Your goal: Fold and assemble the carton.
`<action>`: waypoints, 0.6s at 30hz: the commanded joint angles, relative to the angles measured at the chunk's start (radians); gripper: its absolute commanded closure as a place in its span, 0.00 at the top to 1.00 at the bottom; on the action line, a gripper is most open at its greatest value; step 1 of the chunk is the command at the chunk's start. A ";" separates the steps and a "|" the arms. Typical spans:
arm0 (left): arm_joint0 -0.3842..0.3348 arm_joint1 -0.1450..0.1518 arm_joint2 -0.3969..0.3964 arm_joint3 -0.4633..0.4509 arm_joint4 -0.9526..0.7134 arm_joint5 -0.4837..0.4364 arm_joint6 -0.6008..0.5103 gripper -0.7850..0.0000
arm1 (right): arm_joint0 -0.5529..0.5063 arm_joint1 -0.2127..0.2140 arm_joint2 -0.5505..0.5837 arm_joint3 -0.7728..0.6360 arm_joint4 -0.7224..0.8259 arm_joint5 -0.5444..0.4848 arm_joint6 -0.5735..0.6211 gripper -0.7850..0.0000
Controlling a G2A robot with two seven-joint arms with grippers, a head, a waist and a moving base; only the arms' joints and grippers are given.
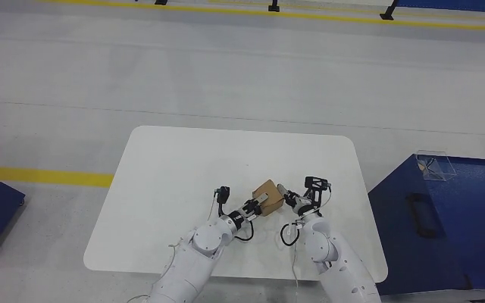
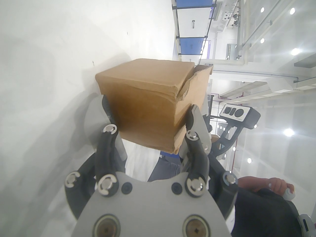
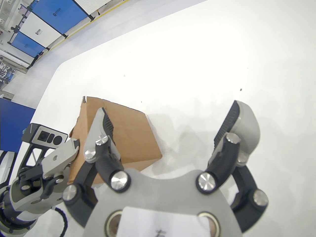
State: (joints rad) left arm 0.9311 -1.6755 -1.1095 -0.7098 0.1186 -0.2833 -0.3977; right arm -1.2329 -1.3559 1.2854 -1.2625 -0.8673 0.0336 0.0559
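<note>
- The small brown corrugated-cardboard carton [image 1: 267, 194] is held up off the white round-cornered table [image 1: 189, 174], near the edge closest to the robot and between the two arms.
- The left jaws are closed on it, one against each of two opposite walls at the end nearest that wrist, so the box looks gripped rather than merely touched.
- The right jaws stand wide apart with nothing in them. From that wrist, one crosses the carton's upper face and the other hangs over bare table, well clear of the carton. Whether the near one touches the card cannot be told.
- At the end away from the left jaws, a ragged-edged brown flap [image 2: 198, 82] stands out past the corner and is not yet folded in, so the assembly looks unfinished.
- Handling, as a judgement: the box should be very light and fairly stiff along its creases. Its walls would likely dent under a hard squeeze, and the torn edge could rip further.
- The best hold is probably across two opposite walls close to a corner, where the card is stiffest. The loose flap wants a flat push near its hinge line — with the body pinned so it cannot slide.
</note>
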 commanded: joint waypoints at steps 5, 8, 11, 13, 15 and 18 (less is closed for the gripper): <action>-0.001 -0.001 0.009 0.003 -0.007 -0.004 0.004 0.67 | -0.001 0.000 0.002 0.002 -0.007 -0.010 0.000 1.00; 0.002 -0.002 0.012 -0.002 -0.011 -0.016 0.011 0.73 | 0.000 0.000 0.012 -0.001 0.003 -0.013 -0.011 1.00; 0.008 -0.001 0.014 -0.012 -0.013 -0.024 0.014 0.76 | -0.001 0.002 0.027 -0.010 0.013 -0.018 -0.010 1.00; 0.012 0.000 0.013 -0.019 -0.016 -0.028 0.015 0.74 | -0.002 0.004 0.034 -0.017 0.013 -0.020 -0.006 1.00; 0.016 0.001 0.012 -0.025 -0.018 -0.031 0.016 0.74 | -0.003 0.004 0.036 -0.022 0.010 -0.020 -0.006 1.00; 0.019 0.003 0.011 -0.030 -0.024 -0.029 0.015 0.75 | -0.003 0.004 0.029 -0.024 -0.002 -0.022 -0.003 1.00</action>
State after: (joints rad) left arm 0.9494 -1.6729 -1.0980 -0.7388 0.0963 -0.3130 -0.3816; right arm -1.2362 -1.3519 1.3168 -1.2869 -0.8661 0.0112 0.0530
